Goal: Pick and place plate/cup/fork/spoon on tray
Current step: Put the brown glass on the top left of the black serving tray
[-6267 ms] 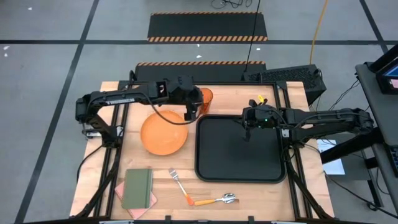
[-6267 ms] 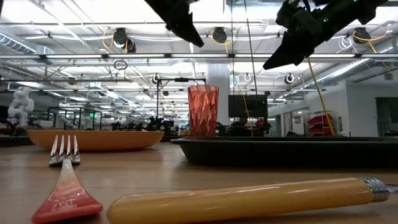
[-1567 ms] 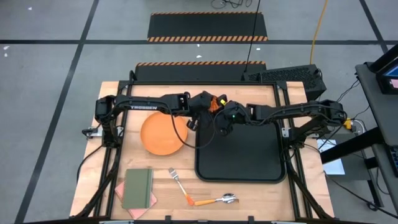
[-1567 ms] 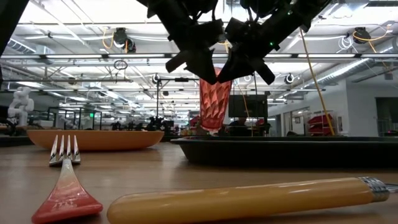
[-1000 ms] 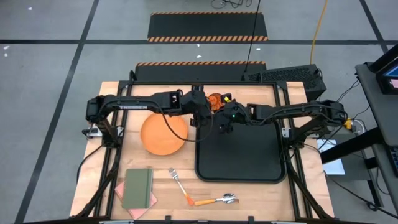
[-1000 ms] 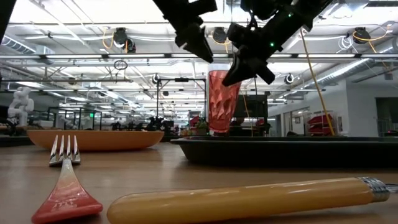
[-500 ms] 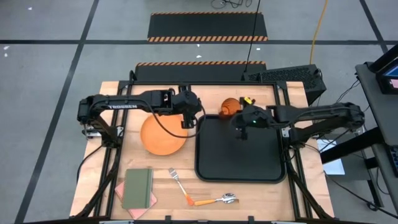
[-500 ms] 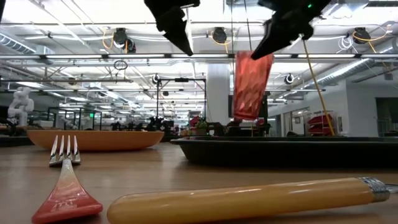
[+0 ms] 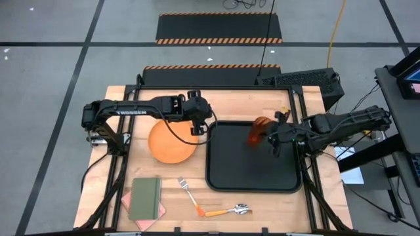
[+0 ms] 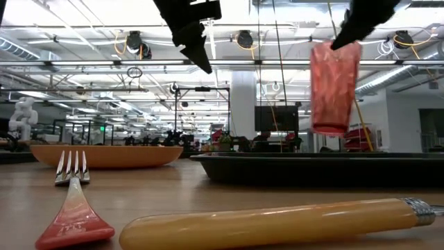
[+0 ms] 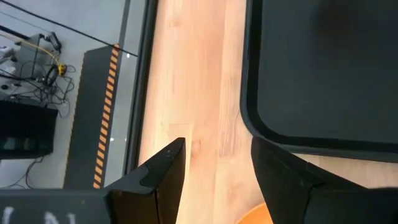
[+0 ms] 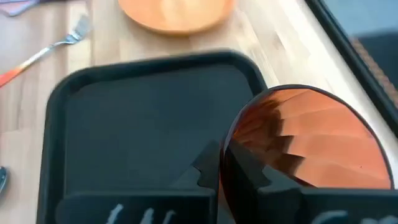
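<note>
My right gripper (image 9: 267, 138) is shut on the translucent orange cup (image 9: 257, 133), which hangs above the right part of the black tray (image 9: 252, 174); the low view shows the cup (image 10: 335, 87) well clear of the tray (image 10: 277, 167). My left gripper (image 9: 197, 125) is open and empty, raised between the orange plate (image 9: 172, 141) and the tray's left rim. The plate lies flat on the table. The fork (image 9: 188, 192) and the spoon (image 9: 230, 210) lie near the front edge. My right gripper holds the cup by its rim (image 12: 229, 149), on the side nearest the gripper, with one finger (image 12: 205, 167) outside the wall and the other seemingly inside. The fingers come from above. The cup hangs below them, slightly tilted, lifted clear of the tray.
A green notebook (image 9: 144, 198) on pink cloth lies at the front left. The fork (image 10: 73, 201) and the spoon's handle (image 10: 270, 222) lie close to the low camera. The tray's floor (image 12: 143, 124) is bare.
My right gripper has carried the cup from the tray's far left corner toward the table's right edge and higher, so it now hangs over the tray's right part. My left gripper has drawn back toward the plate, open, then kept still.
</note>
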Robot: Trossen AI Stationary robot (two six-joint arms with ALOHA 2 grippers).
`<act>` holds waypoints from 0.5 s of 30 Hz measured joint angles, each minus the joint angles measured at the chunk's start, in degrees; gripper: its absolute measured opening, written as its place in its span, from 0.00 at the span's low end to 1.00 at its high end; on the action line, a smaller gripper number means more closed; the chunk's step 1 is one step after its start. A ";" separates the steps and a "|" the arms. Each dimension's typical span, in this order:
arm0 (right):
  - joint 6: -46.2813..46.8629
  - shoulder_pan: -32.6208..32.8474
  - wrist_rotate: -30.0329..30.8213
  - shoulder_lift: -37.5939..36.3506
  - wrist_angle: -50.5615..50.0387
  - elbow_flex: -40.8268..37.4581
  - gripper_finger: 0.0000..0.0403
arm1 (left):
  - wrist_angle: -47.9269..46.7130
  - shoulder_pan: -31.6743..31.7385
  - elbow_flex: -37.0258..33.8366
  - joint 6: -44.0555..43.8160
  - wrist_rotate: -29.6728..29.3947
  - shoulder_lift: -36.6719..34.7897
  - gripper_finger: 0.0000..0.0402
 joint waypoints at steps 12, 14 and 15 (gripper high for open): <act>9.91 1.54 3.40 -2.85 -12.70 0.02 0.01 | -0.98 0.68 -0.14 -0.74 1.43 0.00 0.45; 12.33 1.54 3.40 -3.17 -15.78 0.02 0.01 | -1.03 0.68 -0.14 -0.74 3.09 0.00 0.45; 13.89 1.54 3.40 -3.27 -17.27 0.03 0.01 | -1.02 0.68 -0.14 -0.74 3.93 0.00 0.45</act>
